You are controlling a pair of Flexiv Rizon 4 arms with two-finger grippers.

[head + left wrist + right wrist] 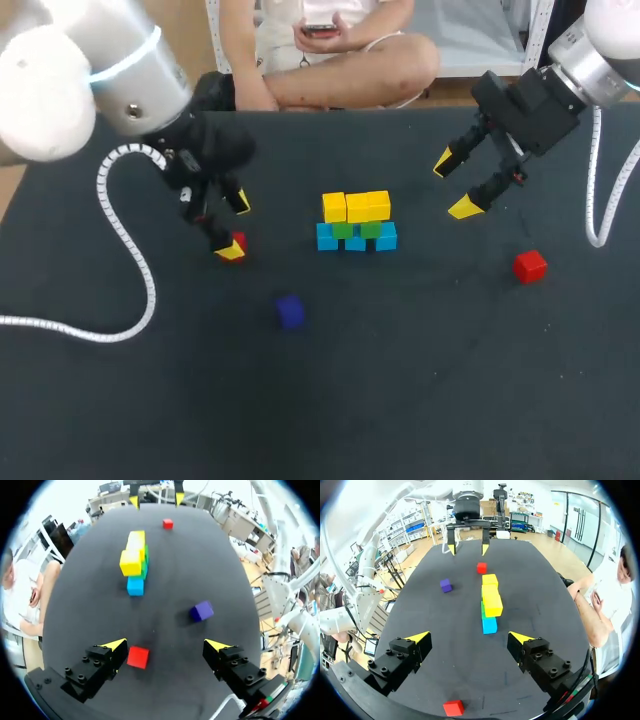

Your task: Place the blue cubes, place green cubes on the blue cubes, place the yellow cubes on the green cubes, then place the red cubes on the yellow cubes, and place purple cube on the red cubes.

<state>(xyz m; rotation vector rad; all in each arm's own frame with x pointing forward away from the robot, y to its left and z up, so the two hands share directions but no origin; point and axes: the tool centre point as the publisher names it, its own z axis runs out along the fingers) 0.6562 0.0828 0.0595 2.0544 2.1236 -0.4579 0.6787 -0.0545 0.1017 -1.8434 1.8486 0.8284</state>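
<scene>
At the table's middle stands a stack: blue cubes [355,240] at the bottom, green cubes [357,229] on them, yellow cubes [356,206] on top. My left gripper [237,227] is open left of the stack. A red cube [138,657] lies on the table between its fingers, close to one fingertip [116,644]. My right gripper [454,185] hangs open to the right of the stack with nothing in it. A second red cube [530,266] lies at the right, below that gripper. A purple cube [290,311] sits in front of the stack, toward the left.
The black table [420,380] carries only these cubes. My left arm's white cable [130,250] loops over the table's left part. In the right wrist view the stack [490,602] lies ahead of my right gripper [470,637].
</scene>
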